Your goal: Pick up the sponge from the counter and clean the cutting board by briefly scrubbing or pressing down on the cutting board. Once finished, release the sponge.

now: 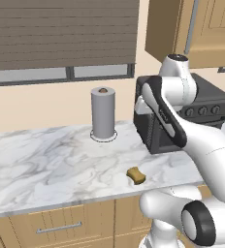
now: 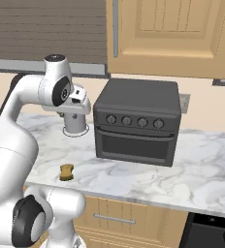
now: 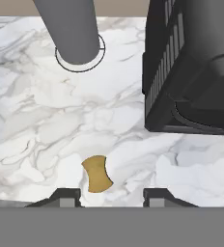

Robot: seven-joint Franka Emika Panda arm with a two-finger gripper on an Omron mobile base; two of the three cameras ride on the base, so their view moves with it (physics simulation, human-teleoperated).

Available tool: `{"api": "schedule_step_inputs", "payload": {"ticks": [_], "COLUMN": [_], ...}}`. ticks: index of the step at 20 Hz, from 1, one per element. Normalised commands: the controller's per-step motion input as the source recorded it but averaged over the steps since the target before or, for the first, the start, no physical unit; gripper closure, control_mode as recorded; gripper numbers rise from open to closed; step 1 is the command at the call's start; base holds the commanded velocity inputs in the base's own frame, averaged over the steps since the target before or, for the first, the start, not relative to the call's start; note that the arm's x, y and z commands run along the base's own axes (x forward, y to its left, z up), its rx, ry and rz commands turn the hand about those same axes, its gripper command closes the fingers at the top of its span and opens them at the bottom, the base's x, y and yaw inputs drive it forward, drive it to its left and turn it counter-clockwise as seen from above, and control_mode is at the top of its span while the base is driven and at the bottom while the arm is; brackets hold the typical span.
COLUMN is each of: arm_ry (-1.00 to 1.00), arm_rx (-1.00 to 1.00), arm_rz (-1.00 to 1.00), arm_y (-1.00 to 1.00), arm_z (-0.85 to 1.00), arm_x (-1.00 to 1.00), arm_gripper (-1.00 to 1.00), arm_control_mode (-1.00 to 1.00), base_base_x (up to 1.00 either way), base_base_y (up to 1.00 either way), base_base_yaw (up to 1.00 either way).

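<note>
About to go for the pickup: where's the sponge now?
The small mustard-yellow sponge lies near the white marble counter's front edge, in front of the black toaster oven.

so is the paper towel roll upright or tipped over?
Upright. The paper towel roll stands on end on its round base on the counter, left of the toaster oven, core hole facing up.

Grey paper-towel roll (image 1: 103,113) beside black toaster oven (image 2: 136,122) (both upright)

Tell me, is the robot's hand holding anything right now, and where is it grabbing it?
Nothing is held. The gripper hangs above the counter with nothing between its fingertips, and the sponge lies loose on the marble below.
</note>
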Motion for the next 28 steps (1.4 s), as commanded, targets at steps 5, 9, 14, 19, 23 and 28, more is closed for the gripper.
{"api": "schedule_step_inputs", "payload": {"ticks": [5, 9, 14, 19, 23, 28], "arm_ry": [0.06, 0.21, 0.19, 0.2, 0.1, 0.04], "arm_rx": [0.01, -0.06, -0.04, -0.05, -0.01, 0.0], "arm_rz": [-0.03, -0.02, 0.01, 0.15, 0.29, 0.24], "arm_y": [0.03, 0.19, 0.07, 0.18, 0.25, 0.1], "arm_z": [-0.19, -0.9, -0.85, -0.75, -0.53, -0.39], "arm_x": [-0.36, -0.51, -0.45, -0.3, -0.01, 0.26], "arm_gripper": [-1.0, -1.0, -1.0, -1.0, -1.0, -1.0], "arm_control_mode": [-1.0, -1.0, -1.0, -1.0, -1.0, -1.0], "base_base_x": [0.0, 0.0, 0.0, 0.0, 0.0, 0.0], "base_base_y": [0.0, 0.0, 0.0, 0.0, 0.0, 0.0], "base_base_yaw": [0.0, 0.0, 0.0, 0.0, 0.0, 0.0]}}
